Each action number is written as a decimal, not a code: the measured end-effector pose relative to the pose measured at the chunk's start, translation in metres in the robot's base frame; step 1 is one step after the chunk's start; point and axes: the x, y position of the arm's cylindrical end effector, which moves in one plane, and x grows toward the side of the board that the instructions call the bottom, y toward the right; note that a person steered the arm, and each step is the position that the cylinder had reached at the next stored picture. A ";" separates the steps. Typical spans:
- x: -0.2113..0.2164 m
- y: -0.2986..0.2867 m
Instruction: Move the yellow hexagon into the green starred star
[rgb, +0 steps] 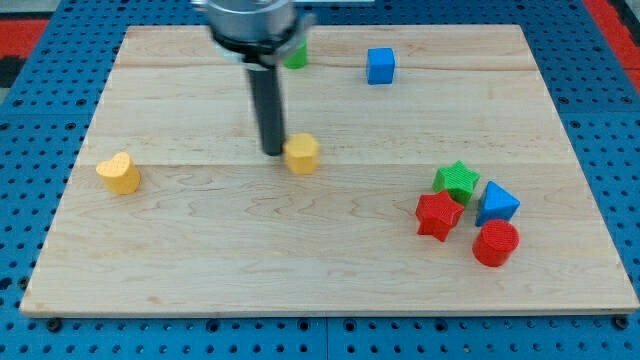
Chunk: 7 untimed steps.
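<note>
Red round block (495, 243) sits nearest, and with no pincer fitted, my tip (273, 152), touching the yellow hexagon block (302, 154) on its left, should push steadily right and slightly down toward the green star block (457, 180).

My rod runs out of the view's top edge, so its upper body is cut off and blurred there. Just beyond my tip (273, 152), toward the view's top, a green block (296, 55) sits half hidden behind the rod; its shape cannot be told. Far to the view's right of my tip, the green star (457, 180) is partly covered by the red star (438, 215) in front of it. The desk (200, 260) shows both its near corners plainly at the view's bottom.
</note>
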 end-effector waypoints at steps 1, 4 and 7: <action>0.010 0.047; 0.031 0.147; -0.062 0.130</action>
